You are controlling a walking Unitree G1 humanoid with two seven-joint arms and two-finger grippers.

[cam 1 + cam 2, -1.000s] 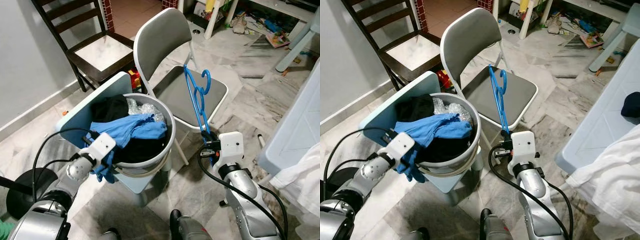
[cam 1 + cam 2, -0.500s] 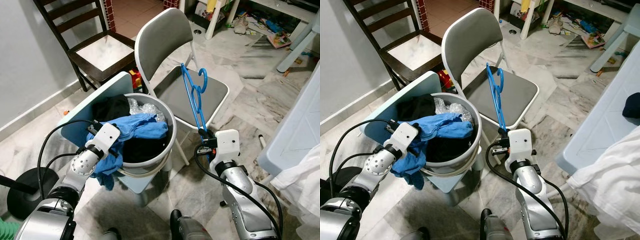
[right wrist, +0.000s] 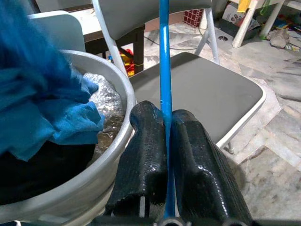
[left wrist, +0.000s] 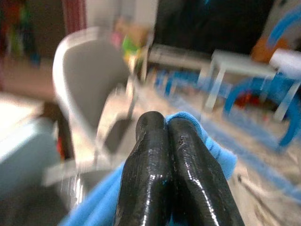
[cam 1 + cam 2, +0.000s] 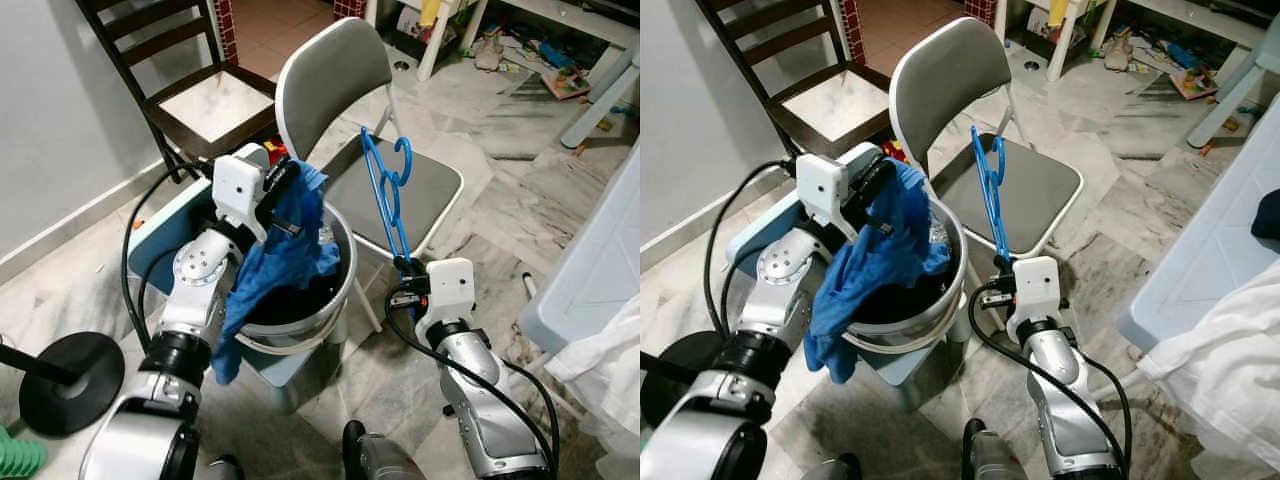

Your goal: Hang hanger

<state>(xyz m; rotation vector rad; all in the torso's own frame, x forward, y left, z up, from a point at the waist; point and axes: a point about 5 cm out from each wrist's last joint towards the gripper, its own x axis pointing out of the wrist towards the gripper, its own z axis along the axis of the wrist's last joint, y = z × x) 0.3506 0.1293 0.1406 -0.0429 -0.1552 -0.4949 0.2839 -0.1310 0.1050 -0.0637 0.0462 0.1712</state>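
Right gripper (image 5: 402, 272) pinches blue plastic hanger (image 5: 385, 185) upright, hook free, beside grey folding chair (image 5: 335, 75); left gripper (image 5: 290, 185) clamps crumpled blue cloth garment (image 5: 875, 265) above white plastic bucket (image 5: 945, 285), likely to dress the hanger.

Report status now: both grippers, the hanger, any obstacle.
Left gripper shut on blue shirt, lifted above bucket. Right gripper shut on blue hanger, upright before grey folding chair. Shirt not on hanger yet.
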